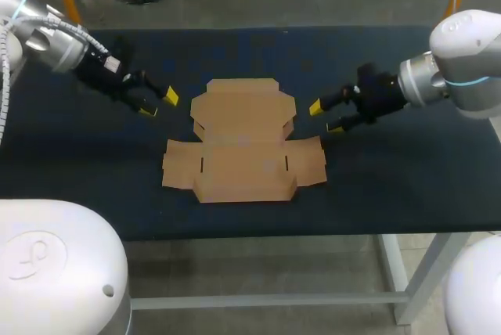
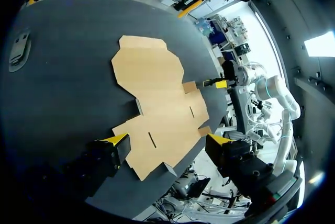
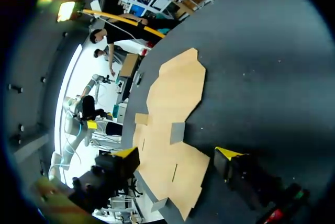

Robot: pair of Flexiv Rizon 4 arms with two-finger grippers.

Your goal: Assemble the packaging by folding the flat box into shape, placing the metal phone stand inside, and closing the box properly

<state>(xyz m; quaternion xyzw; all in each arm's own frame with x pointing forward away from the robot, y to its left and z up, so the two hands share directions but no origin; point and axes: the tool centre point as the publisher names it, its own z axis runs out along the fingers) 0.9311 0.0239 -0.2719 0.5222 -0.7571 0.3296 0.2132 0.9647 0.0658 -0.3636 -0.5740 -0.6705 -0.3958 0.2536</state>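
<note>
The flat box [image 1: 243, 141] lay unfolded on the counter [image 1: 78, 163], directly between the left gripper [image 1: 159, 103] and the right gripper [image 1: 324, 117], both spread, empty and about equally near its 2 sides.

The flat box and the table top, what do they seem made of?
Flat box: likely thin cardboard, matte tan, with die-cut flaps and slots. Table top: a dark matte covering, perhaps fabric or rubber; it shows no glare.

Brown flat box [image 1: 243, 141] lies unfolded mid-table [image 1: 70, 163]
</note>
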